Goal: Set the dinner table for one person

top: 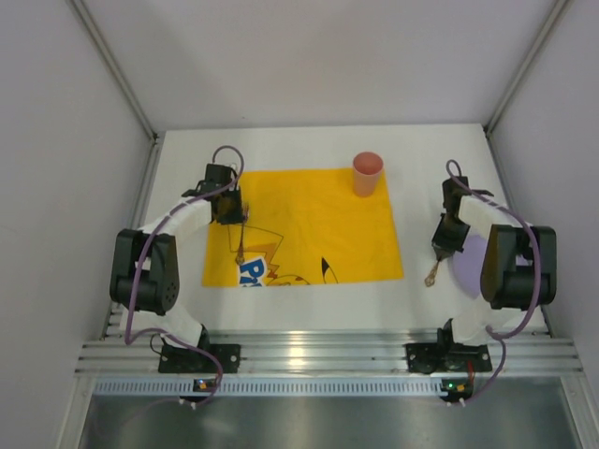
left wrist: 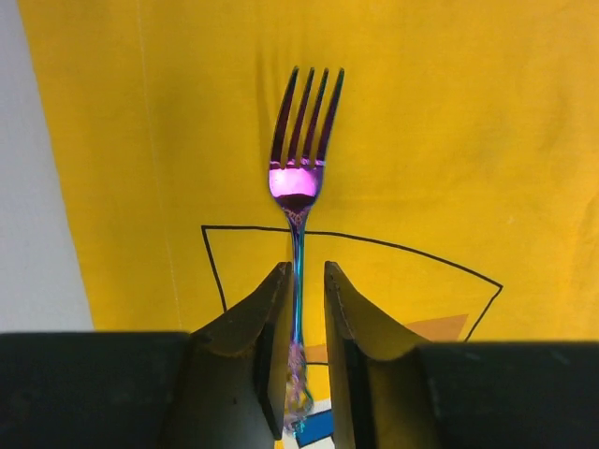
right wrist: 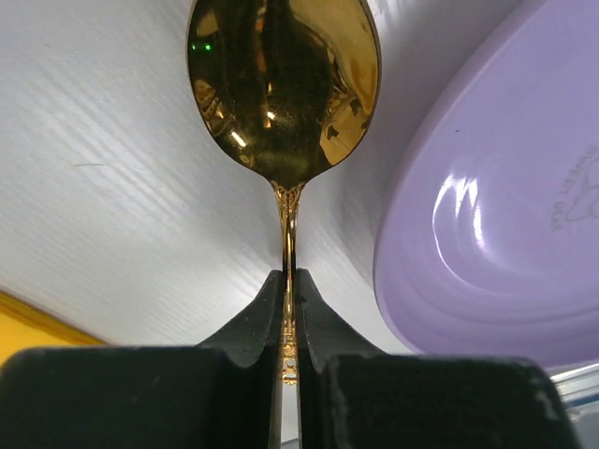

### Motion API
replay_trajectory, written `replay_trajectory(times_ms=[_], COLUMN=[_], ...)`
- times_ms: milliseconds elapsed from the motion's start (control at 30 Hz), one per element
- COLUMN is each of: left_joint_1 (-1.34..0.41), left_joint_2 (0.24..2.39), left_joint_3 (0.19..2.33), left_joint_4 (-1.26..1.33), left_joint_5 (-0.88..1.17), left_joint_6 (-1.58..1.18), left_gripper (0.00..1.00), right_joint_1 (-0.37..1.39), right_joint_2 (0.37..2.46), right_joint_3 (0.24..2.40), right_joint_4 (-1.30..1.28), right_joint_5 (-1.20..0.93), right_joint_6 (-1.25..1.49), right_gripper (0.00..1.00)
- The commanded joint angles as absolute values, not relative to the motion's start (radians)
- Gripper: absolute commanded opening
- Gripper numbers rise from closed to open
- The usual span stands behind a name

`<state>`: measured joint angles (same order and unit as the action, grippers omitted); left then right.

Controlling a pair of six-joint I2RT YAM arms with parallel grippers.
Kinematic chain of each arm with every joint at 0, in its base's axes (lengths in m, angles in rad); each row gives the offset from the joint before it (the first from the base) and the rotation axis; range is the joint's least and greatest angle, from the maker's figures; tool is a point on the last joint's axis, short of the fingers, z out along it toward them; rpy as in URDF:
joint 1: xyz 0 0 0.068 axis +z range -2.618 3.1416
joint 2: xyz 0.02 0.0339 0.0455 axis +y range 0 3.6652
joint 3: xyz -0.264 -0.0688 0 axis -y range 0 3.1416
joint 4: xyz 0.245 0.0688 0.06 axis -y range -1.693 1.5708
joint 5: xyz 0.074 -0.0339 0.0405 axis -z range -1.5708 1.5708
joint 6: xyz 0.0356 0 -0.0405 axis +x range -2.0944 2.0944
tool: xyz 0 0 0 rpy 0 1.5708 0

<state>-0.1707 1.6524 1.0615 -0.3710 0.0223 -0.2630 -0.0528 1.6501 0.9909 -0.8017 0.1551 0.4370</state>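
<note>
R side, nearest: R claw (right wrist: 289, 281) clamped tight on the handle of a gold spoon (right wrist: 284, 103), no gap btw fingers and handle. Spoon bowl sticks out ahead of the claw over bare white table (top: 309, 304). Can't tell if the bowl touches the surface. Purple plate (right wrist: 487, 234) is just beside the spoon on its R, partly hidden under the R arm in top view. Spoon sits btw the plate and the R edge of the yellow mat (top: 318, 215), on neither.

L side, a bit further in: L claw (left wrist: 307, 276) is over the L part of the mat, fingers parted, straddling the handle of a fork (left wrist: 299, 178). Handle runs close along one finger w/ a visible gap to the other, so not gripped. Fork lies flat on the mat, tines pointing away from the wrist cam. Finish is iridescent purple/blue, and the handle crosses a black printed outline.

Mat lies flat mid-table, printed graphic twd its near edge, white table showing all round it.

Far: pink cup (top: 367, 173) upright at the far R corner of the mat, well apart from both claws. Table fills the enclosure floor, front rail to back wall.
</note>
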Motion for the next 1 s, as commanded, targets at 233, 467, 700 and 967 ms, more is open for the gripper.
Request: replay_trajectory(times_ms=[233, 467, 700, 967], left_joint_1=[-0.164, -0.164, -0.166, -0.166], left_joint_2=[1.652, 1.595, 1.493, 1.339], left_joint_3=[1.083, 1.121, 1.118, 1.065], left_joint_4=[-0.377, -0.413, -0.448, -0.508], left_joint_5=[-0.026, -0.009, 0.034, 0.040], left_joint_6=[-0.275, -0.290, -0.324, -0.359], left_gripper=[0.35, 0.43, 0.79, 0.97], right_joint_1=[0.061, 0.365, 0.635, 0.684], right_joint_2=[1.433, 1.404, 1.465, 1.682], right_joint_3=[1.279, 1.436, 1.471, 1.534], right_joint_4=[-0.916, -0.999, -0.894, -0.790], right_joint_5=[0.207, 0.252, 0.272, 0.215], right_joint_6=[0.451, 0.508, 0.494, 0.491], right_gripper=[0.00, 0.00, 0.00, 0.00])
